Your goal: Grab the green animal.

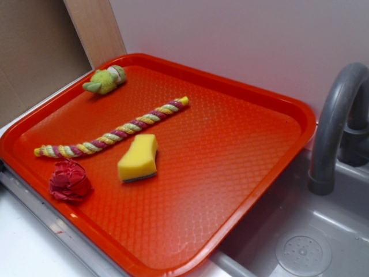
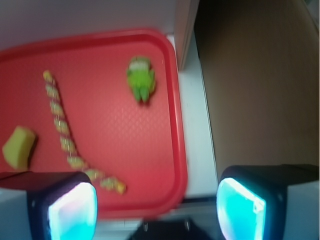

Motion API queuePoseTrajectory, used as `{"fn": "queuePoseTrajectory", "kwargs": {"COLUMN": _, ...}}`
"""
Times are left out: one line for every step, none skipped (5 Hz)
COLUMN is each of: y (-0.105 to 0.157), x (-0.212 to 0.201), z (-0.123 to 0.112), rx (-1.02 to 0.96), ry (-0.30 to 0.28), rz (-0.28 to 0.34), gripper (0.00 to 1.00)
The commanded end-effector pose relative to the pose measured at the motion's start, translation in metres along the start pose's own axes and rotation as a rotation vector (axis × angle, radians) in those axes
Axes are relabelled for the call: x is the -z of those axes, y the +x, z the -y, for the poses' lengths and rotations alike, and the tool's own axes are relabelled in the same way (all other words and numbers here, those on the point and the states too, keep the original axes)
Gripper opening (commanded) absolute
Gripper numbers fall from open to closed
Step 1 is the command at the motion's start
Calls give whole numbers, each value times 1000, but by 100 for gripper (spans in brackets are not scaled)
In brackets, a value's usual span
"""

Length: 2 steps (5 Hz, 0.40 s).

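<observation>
At twelve o'clock from my spread hand (image 2: 156, 207), the animal (image 2: 141, 79) sits near the tray (image 2: 176, 125) rim; I risk clipping that rim descending.

Wrist view blurred throughout; green animal (image 2: 140, 79) shows no surface detail. Pincer (image 2: 156, 210) fingertips cut off by bottom edge. Yellow sponge (image 2: 18, 147) just inside left edge. Exterior view: tray (image 1: 262, 101) near corner cut off at bottom edge; faucet (image 1: 337, 124) top runs past right edge; pincer out of frame.
</observation>
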State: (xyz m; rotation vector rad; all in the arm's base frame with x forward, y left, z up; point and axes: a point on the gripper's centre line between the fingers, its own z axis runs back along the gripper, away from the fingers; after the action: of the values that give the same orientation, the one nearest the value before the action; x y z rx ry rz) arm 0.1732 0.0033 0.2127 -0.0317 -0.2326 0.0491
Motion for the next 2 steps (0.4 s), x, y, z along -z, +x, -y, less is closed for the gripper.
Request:
{"fn": "queuePoseTrajectory", "kwargs": {"y": 44, "x": 44, "z": 15, "rx": 53, "ry": 9, "rz": 59, "gripper": 100}}
{"fn": "queuePoseTrajectory", "kwargs": {"y": 68, "x": 76, "z": 12, "rx": 15, "ry": 10, "rz": 69, "gripper": 100}}
